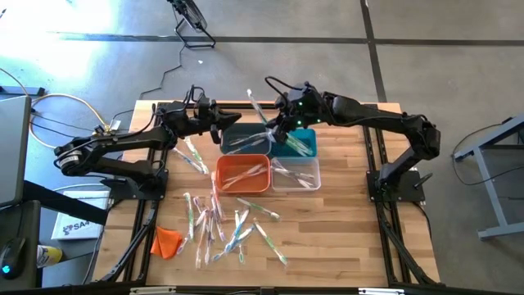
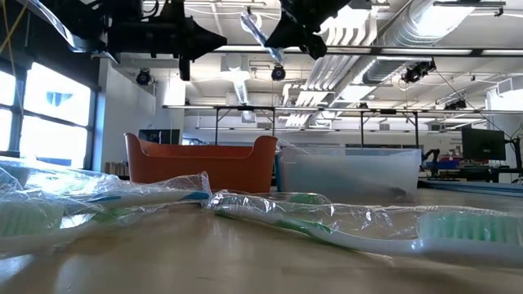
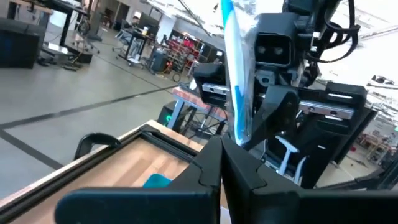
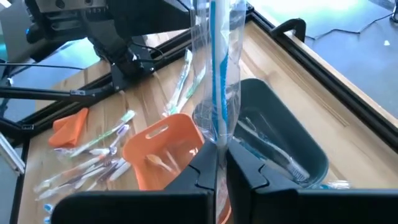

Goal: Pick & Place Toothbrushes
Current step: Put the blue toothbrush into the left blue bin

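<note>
My right gripper (image 1: 273, 131) hangs over the dark grey bin (image 1: 237, 141), shut on one wrapped toothbrush (image 1: 258, 111) with a blue handle. My left gripper (image 1: 237, 123) hovers just left of it above the table's far side, shut and holding nothing. Several more wrapped toothbrushes (image 1: 221, 225) lie flat on the near part of the table, and two or three (image 1: 192, 156) lie left of the bins. Some are in the dark grey bin (image 4: 283, 155) and in the orange bin (image 1: 243, 174). My right gripper pinches the toothbrush's one end (image 4: 217, 134) between its two fingers, wrapper and all. The fingers slant downward from the table's right. The toothbrush sticks out beyond the fingertips and up, lifted clear above the bins.
Four bins stand together at the table's middle: dark grey, teal (image 1: 296, 144), orange and clear (image 1: 296, 174). A small orange cloth lump (image 1: 166, 240) lies near the front left corner. The two grippers are close together over the far bins.
</note>
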{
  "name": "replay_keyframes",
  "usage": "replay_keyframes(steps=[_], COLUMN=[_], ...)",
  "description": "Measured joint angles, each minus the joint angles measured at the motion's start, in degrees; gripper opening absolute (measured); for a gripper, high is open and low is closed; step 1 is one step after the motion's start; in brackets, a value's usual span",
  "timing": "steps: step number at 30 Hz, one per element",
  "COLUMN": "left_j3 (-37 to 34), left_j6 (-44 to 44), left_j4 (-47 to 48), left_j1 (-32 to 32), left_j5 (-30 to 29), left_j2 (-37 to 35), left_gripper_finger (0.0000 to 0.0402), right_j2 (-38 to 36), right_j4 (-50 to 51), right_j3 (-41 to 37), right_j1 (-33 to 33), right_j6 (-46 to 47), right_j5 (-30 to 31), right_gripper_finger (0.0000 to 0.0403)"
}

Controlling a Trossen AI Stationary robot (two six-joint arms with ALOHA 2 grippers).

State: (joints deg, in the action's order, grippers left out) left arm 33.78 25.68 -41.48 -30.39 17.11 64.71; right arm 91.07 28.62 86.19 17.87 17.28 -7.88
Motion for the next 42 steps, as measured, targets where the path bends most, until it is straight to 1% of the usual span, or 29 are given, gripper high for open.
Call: replay_keyframes(steps=[4,8,11,13,15,19,23,27,31,34,36,39,42], left_j3=[0.0,0.0,0.0,0.0,0.0,0.0,0.0,0.02,0.12,1.51,2.83,4.76,6.46], left_j6=[1.59,2.8,3.06,3.29,3.23,2.92,0.45,-0.78,-3.14,-4.75,-5.53,-6.03,-5.95], left_j4=[0.03,-0.11,-1.98,-3.09,-3.89,-5.65,-5.72,-7.3,-8.19,-7.35,-6.34,-4.98,-4.93], left_j1=[0.0,0.0,0.03,0.26,0.89,0.92,0.92,1.08,2.63,3.9,4.66,4.57,4.52], left_j5=[-1.22,-2.53,-3.74,-3.5,-3.54,-2.44,-1.99,0.46,0.03,-0.17,-1.33,-2.92,-2.18], left_j2=[0.0,0.0,0.0,0.0,0.0,0.0,-0.02,-0.02,0.0,0.6,1.6,3.17,4.63], left_gripper_finger=[0.0024,0.0077,0.0115,0.0132,0.0142,0.0145,0.0145,0.0145,0.0145,0.0145,0.0145,0.0145,0.0145], right_j2=[0.0,0.0,0.0,0.0,0.0,0.0,0.0,0.0,0.0,0.0,0.0,0.0,0.0], right_j4=[-0.1,-1.13,-2.44,-3.5,-4.38,-4.64,-4.59,-4.51,-4.5,-4.5,-4.52,-4.5,-4.36], right_j3=[0.0,0.0,0.0,0.0,0.0,0.0,0.0,0.0,0.0,0.0,0.0,0.0,0.0], right_j1=[-0.14,-0.72,-1.3,-1.85,-2.39,-3.11,-3.34,-3.52,-3.56,-4.01,-4.28,-4.72,-5.12], right_j6=[0.48,0.54,0.98,0.85,0.69,0.96,1.07,1.09,1.09,1.09,1.09,1.02,0.96], right_j5=[-0.22,0.0,0.08,0.22,0.22,0.19,1.08,3.01,3.04,3.31,3.27,3.29,3.32], right_gripper_finger=[0.0005,0.0005,0.0005,0.0005,0.0005,0.0005,0.0005,0.0005,0.0005,0.0005,0.0005,0.0005,0.0005])
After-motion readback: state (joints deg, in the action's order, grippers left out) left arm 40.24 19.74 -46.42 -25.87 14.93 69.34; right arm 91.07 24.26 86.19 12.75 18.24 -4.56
